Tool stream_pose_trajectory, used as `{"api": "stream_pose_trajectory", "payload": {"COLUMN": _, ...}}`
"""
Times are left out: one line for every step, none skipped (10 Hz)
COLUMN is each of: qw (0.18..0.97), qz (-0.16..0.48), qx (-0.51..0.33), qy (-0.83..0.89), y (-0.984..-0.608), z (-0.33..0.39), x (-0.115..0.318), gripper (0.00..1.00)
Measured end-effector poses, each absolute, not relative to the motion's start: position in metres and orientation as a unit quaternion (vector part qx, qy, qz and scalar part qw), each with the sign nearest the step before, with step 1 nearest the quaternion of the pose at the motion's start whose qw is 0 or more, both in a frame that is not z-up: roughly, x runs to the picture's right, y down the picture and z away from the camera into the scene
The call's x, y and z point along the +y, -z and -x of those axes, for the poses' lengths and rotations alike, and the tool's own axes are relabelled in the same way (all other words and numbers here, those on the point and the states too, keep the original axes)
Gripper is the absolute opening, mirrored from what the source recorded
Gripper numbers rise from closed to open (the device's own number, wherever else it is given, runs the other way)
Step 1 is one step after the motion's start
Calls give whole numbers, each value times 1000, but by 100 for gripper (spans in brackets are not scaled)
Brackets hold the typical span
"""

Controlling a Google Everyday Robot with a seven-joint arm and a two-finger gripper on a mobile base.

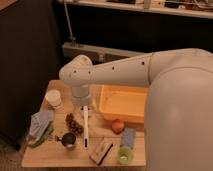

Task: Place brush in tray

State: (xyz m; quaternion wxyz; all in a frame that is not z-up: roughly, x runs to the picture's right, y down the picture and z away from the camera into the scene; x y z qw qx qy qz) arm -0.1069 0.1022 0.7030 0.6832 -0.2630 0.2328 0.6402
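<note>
Gripper (84,106) left of centre, jaws apart over slim white stick-like brush (85,129). Lying flat beside large yellow-orange plastic tray (125,102).

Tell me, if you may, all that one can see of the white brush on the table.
The brush is a slim white stick with a small dark tip at its near end. It lies flat on the wooden table, outside the yellow tray, pointing away from the camera. The open pincer hangs over its far end; whether they touch I cannot tell. A brown cluster lies close beside it.
</note>
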Motion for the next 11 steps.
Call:
{"api": "stream_pose_trajectory", "payload": {"qw": 683, "qz": 263, "qx": 233, "qy": -640, "y": -703, "z": 107, "x": 102, "gripper": 65}}
{"api": "stream_pose_trajectory", "payload": {"qw": 683, "qz": 263, "qx": 233, "qy": -640, "y": -703, "z": 107, "x": 102, "gripper": 65}}
{"api": "stream_pose_trajectory", "payload": {"qw": 683, "qz": 263, "qx": 233, "qy": -640, "y": -703, "z": 107, "x": 103, "gripper": 65}}
{"api": "stream_pose_trajectory", "payload": {"qw": 681, "qz": 266, "qx": 231, "qy": -641, "y": -705, "z": 107, "x": 103, "gripper": 65}}
{"api": "stream_pose_trajectory", "payload": {"qw": 680, "qz": 272, "qx": 227, "qy": -642, "y": -711, "z": 106, "x": 107, "gripper": 65}}
{"api": "stream_pose_trajectory", "payload": {"qw": 680, "qz": 278, "qx": 220, "qy": -642, "y": -718, "z": 106, "x": 113, "gripper": 65}}
{"api": "stream_pose_trajectory", "payload": {"qw": 680, "qz": 279, "qx": 215, "qy": -643, "y": -720, "z": 107, "x": 116, "gripper": 65}}
{"api": "stream_pose_trajectory", "payload": {"qw": 682, "qz": 279, "qx": 211, "qy": -643, "y": -723, "z": 107, "x": 118, "gripper": 65}}
{"api": "stream_pose_trajectory", "payload": {"qw": 682, "qz": 277, "qx": 205, "qy": -645, "y": -726, "z": 107, "x": 120, "gripper": 65}}
{"api": "stream_pose_trajectory", "payload": {"qw": 682, "qz": 278, "qx": 201, "qy": -646, "y": -732, "z": 106, "x": 126, "gripper": 65}}
{"api": "stream_pose_trajectory", "payload": {"qw": 683, "qz": 277, "qx": 199, "qy": -646, "y": -734, "z": 107, "x": 129, "gripper": 65}}
